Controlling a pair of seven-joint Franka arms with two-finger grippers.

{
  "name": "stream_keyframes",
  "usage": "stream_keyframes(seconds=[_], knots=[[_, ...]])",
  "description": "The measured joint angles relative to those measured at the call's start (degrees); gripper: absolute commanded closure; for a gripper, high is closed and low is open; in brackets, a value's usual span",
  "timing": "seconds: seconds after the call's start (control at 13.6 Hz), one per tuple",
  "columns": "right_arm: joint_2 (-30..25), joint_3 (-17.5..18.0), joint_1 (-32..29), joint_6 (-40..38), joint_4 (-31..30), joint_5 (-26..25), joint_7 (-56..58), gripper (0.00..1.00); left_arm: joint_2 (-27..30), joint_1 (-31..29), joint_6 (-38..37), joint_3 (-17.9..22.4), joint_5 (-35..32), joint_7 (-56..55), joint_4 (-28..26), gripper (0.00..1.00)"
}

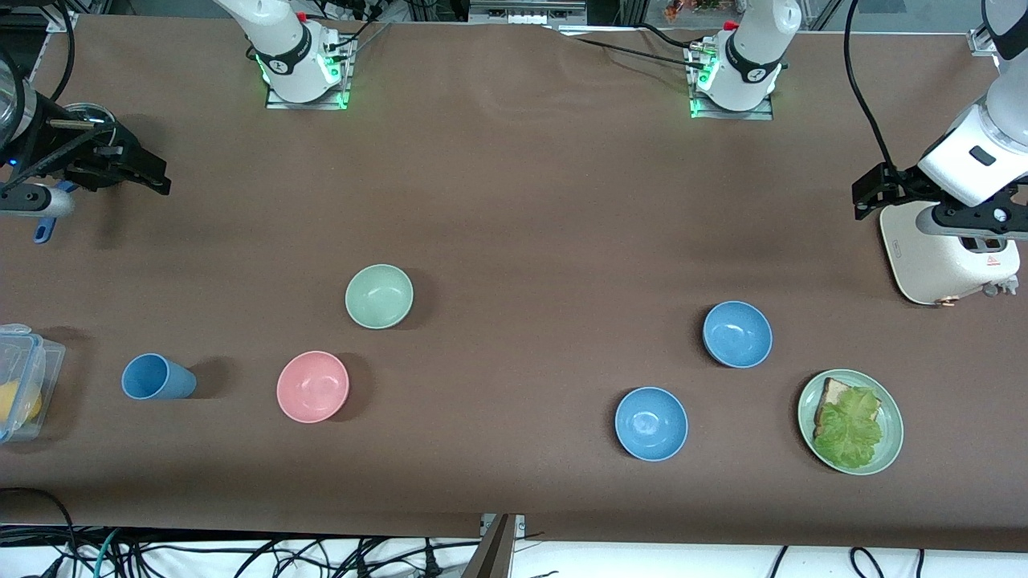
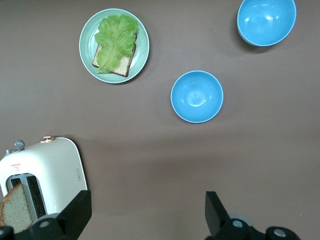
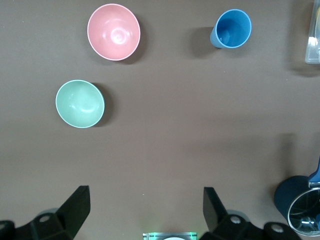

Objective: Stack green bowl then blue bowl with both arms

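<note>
Brown cloth covers the long table point(image 1: 514, 201) where two white Franka arms wait, one at each end. The left gripper point(image 1: 871, 191) hangs with fingers spread wide over a cream toaster point(image 1: 940, 257), which carries a small red warning triangle and tiny print too fine to read; a bread slice point(image 2: 17, 207) sits in its slot. The right gripper point(image 1: 148, 172) hangs equally wide toward the right arm's end. A pale green plate point(image 1: 890, 417) holds bread and lettuce point(image 1: 851, 425). The green bowl point(image 1: 379, 296) sits upright just farther from the front camera than a pink bowl point(image 1: 312, 386). Two blue bowls lie toward the left arm's end: the blue bowl point(image 1: 737, 334), and its twin point(image 1: 651, 423) nearer the camera. A blue cup point(image 1: 157, 377) stands upright beside a clear container point(image 1: 24, 377).
</note>
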State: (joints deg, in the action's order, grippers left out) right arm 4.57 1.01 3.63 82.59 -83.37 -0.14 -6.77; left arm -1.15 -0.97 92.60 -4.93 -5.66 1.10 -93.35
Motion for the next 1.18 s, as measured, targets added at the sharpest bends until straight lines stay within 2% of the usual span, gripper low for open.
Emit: stream_keyframes(seconds=[1.18], knots=[[0.2, 0.0, 0.0, 1.7, 0.0, 0.0, 0.0, 0.00, 0.0, 0.0, 0.0, 0.0, 0.0, 0.0, 0.0, 0.00]])
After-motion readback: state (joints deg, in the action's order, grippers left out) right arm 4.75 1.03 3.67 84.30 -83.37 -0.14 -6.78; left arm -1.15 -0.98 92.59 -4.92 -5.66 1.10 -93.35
